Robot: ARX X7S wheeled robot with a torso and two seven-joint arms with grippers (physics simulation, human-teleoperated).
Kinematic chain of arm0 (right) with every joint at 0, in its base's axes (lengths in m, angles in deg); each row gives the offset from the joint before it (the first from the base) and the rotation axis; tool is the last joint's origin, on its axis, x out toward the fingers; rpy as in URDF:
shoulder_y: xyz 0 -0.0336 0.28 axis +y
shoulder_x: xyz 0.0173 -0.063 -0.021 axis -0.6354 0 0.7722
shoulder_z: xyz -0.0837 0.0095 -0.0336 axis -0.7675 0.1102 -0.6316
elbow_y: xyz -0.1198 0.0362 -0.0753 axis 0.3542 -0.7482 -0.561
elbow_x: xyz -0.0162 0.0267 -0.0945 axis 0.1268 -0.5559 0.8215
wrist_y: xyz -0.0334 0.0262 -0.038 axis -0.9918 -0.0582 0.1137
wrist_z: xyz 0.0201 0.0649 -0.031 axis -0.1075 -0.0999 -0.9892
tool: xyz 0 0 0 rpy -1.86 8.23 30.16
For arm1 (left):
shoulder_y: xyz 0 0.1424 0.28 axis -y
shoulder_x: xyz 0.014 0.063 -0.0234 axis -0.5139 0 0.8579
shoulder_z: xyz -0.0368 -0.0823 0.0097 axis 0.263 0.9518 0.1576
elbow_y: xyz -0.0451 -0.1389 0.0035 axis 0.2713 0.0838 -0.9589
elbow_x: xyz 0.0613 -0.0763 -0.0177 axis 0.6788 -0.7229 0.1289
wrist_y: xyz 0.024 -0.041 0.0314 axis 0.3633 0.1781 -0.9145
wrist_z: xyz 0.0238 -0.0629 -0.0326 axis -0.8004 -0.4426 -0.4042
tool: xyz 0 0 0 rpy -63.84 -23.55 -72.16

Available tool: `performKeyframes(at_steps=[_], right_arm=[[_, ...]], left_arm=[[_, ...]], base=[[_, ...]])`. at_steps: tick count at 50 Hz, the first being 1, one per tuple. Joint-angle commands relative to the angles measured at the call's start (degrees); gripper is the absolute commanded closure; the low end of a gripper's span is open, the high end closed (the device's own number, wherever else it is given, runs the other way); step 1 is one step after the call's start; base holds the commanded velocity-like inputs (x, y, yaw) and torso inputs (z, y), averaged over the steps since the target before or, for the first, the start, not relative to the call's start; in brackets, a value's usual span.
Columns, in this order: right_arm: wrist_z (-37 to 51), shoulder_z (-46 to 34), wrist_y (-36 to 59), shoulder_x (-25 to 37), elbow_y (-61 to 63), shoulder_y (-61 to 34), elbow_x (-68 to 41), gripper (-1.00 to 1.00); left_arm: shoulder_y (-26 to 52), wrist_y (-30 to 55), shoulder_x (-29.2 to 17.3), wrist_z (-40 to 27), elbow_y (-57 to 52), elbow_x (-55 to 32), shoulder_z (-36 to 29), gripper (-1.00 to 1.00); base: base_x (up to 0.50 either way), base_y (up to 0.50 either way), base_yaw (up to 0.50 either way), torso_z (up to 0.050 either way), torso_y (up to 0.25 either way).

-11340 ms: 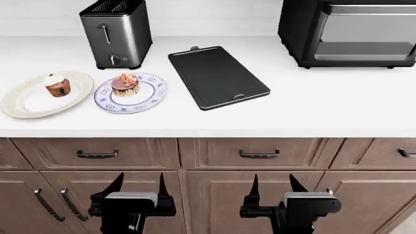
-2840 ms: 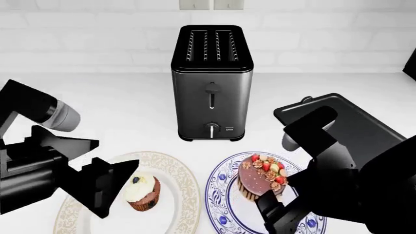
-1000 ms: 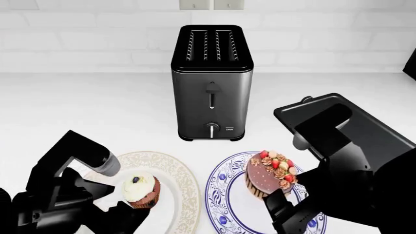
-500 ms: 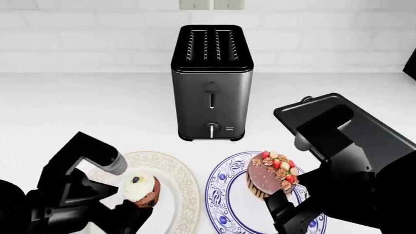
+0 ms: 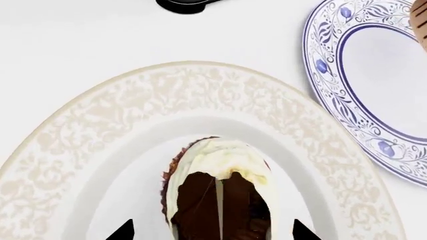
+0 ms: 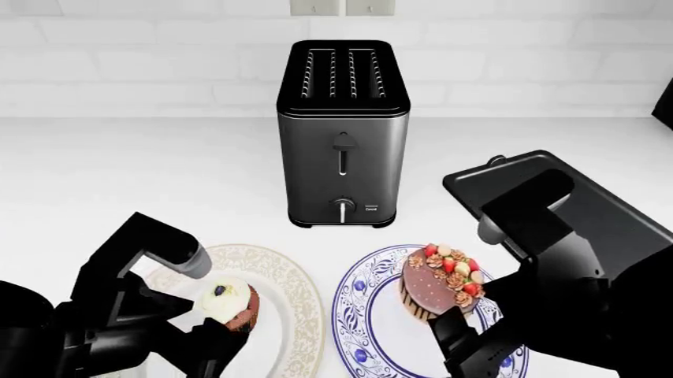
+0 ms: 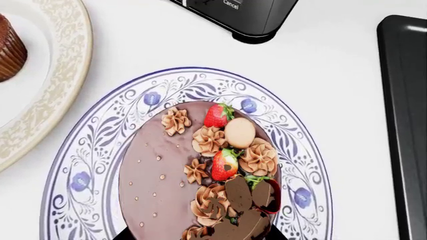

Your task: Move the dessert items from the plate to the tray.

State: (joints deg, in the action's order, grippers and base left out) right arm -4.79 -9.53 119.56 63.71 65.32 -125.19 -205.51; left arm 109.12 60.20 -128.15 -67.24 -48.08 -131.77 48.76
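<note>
The white-frosted brown cupcake (image 5: pixel 220 165) sits on a cream plate (image 5: pixel 100 125), leaning a little in the head view (image 6: pixel 232 303). My left gripper (image 5: pixel 213 231) is open and straddles it, with a fingertip (image 5: pixel 127 231) clear of each side. The chocolate drip cake (image 7: pixel 200 165) with strawberries is tilted and raised just above the blue-patterned plate (image 7: pixel 93 165). My right gripper (image 7: pixel 203 235) is shut on it at its sides. The black tray (image 6: pixel 615 209) lies to the right, partly behind my right arm.
A dark upright toaster (image 6: pixel 342 134) stands just behind both plates. The blue-patterned plate (image 6: pixel 363 315) nearly touches the cream plate (image 6: pixel 284 287). The tray's long edge (image 7: pixel 403 125) lies close to the right of the blue plate. A white tiled wall closes the back.
The cake is still raised and tipped in my right gripper. My left arm has slid in around the cupcake, which now leans.
</note>
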Motion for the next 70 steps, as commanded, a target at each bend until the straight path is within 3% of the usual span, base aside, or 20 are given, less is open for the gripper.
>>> performKeyframes(at_steps=[1,13,14,22,51,70], right_arm=[[-0.8,0.3,0.3,0.1,0.0,-0.4,0.8,1.00],[-1.2,0.3,0.2,0.3,0.1,-0.4,1.1,1.00],[-1.2,0.3,0.2,0.3,0.1,-0.3,1.1,1.00],[-1.3,0.3,0.0,0.6,0.4,-0.4,1.1,1.00],[2.8,0.8,-3.4,4.9,6.5,-3.5,-3.9,1.00],[5.0,2.4,-5.4,8.5,11.0,-5.5,-5.3,1.00]], left_arm=[[-0.1,0.2,0.4,0.9,0.7,1.2,-0.5,-1.00],[0.1,0.4,1.0,1.7,1.3,2.3,-1.1,-1.00],[0.1,0.2,1.0,1.6,1.3,2.3,-1.0,1.00],[0.1,-1.1,0.2,1.7,-0.8,1.7,0.4,1.00],[4.7,-11.0,-10.6,-5.1,-13.9,-13.8,5.7,1.00],[3.8,-12.6,-11.6,-5.1,-16.6,-14.3,6.8,1.00]], base=[[0.00,0.00,0.00,0.000,0.000],[0.00,0.00,0.00,0.000,0.000],[0.00,0.00,0.00,0.000,0.000],[0.00,0.00,0.00,0.002,0.001],[0.00,0.00,0.00,0.000,0.000],[-0.06,-0.15,0.00,0.000,0.001]])
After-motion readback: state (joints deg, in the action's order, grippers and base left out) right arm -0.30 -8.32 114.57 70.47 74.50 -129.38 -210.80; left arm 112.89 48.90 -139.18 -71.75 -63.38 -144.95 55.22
